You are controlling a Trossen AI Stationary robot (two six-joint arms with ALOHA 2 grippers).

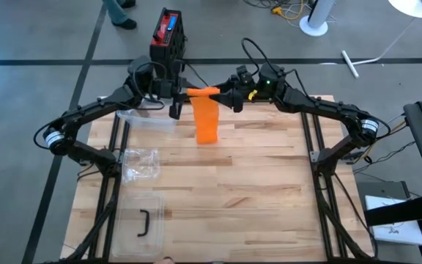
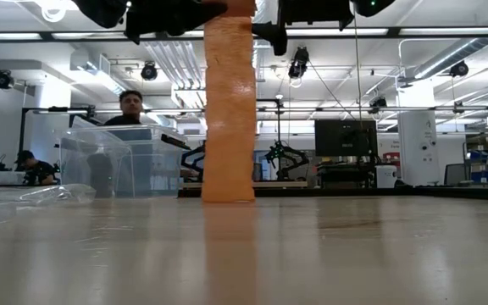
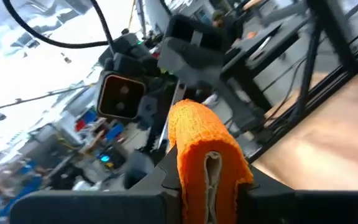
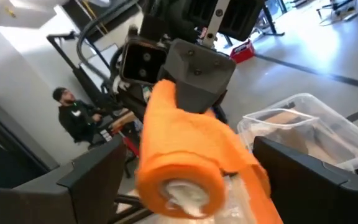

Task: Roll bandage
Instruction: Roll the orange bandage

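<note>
The orange bandage (image 1: 206, 117) is held above the far centre of the wooden table (image 1: 255, 191), between the two arms. Its wound portion forms a short roll whose long axis runs left to right, level with the table. A loose tail hangs straight down from the roll, and in the low view its lower end appears to reach the table surface. The left gripper (image 1: 176, 93) is clamped on the left end of the roll; in the left wrist view the folded orange fabric sits pressed between its two dark fingers (image 3: 104, 205). The right gripper (image 1: 231, 95) faces the roll's right end with its jaws standing wide apart. In the right wrist view the round end of the roll lies between the fingers (image 4: 92, 177) with a clear gap on each side, so the right gripper is not gripping. The roll axis points directly from one gripper to the other, and the two grippers lie about equally near it. Judgement: the next move depends on keeping this axis aligned, so that turning the roll takes up the hanging tail. A clear plastic container (image 1: 146, 117) and a crumpled clear bag (image 1: 141, 164) lie on the left side of the table, well apart from the bandage.
</note>
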